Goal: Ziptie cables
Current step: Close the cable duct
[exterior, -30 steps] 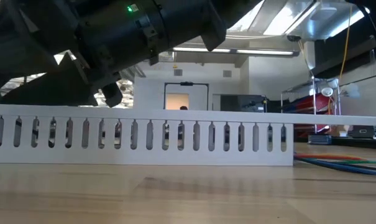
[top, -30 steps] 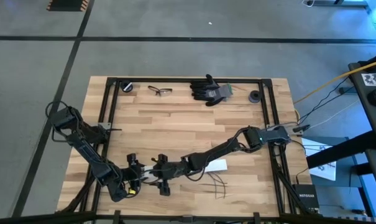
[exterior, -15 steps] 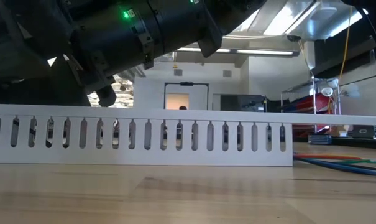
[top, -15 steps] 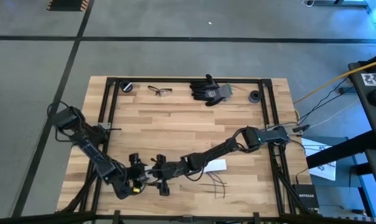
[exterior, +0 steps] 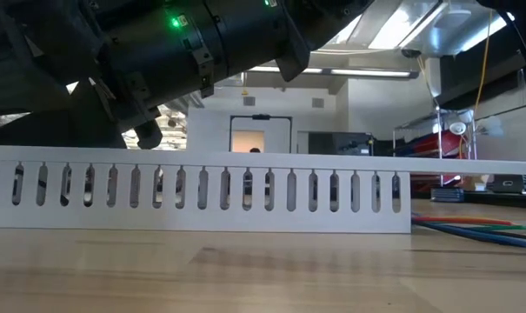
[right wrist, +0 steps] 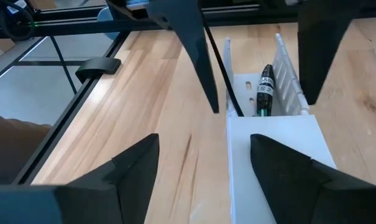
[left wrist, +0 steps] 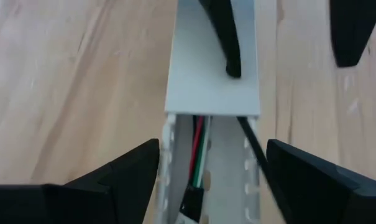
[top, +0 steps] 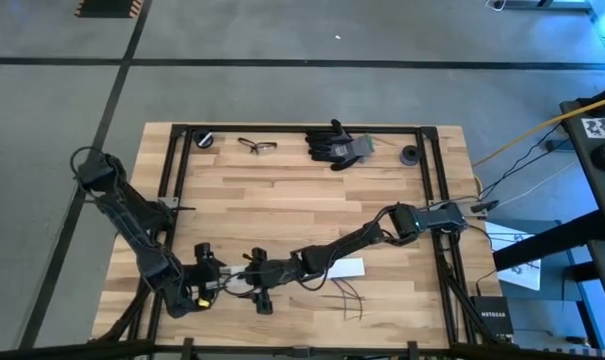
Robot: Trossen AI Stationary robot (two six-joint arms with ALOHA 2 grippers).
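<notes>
A white slotted duct (left wrist: pixel 206 180) lies on the wooden table near its front edge, with a flat white lid (right wrist: pixel 275 155) on part of it. Red, green, white and black cables (left wrist: pixel 200 149) with a black connector lie in its uncovered end. More thin cables (top: pixel 347 295) splay on the table in front of the duct. My left gripper (left wrist: pixel 212 149) is open, its fingers standing on either side of the duct's uncovered end, apart from it. My right gripper (right wrist: pixel 204 140) faces it from the table's right, open, with one finger (left wrist: pixel 228 37) over the lid. My right gripper has one finger over the duct's lid (left wrist: pixel 212 87), slanting down from the table's right and lying along the duct. The other finger stands beside the duct over the bare wood. Whether the finger touches the lid, I cannot tell.
At the table's far side lie a dark glove (top: pixel 337 145), safety glasses (top: pixel 257 146) and two small black round parts (top: pixel 410 155). Black frame rails (top: pixel 172 190) run along the table's left and right sides. The duct (exterior: pixel 202 187) spans most of the low view.
My left gripper has risen and drawn back a little from the duct's end, toward the table's left. The duct and my right gripper have stayed where they were.
</notes>
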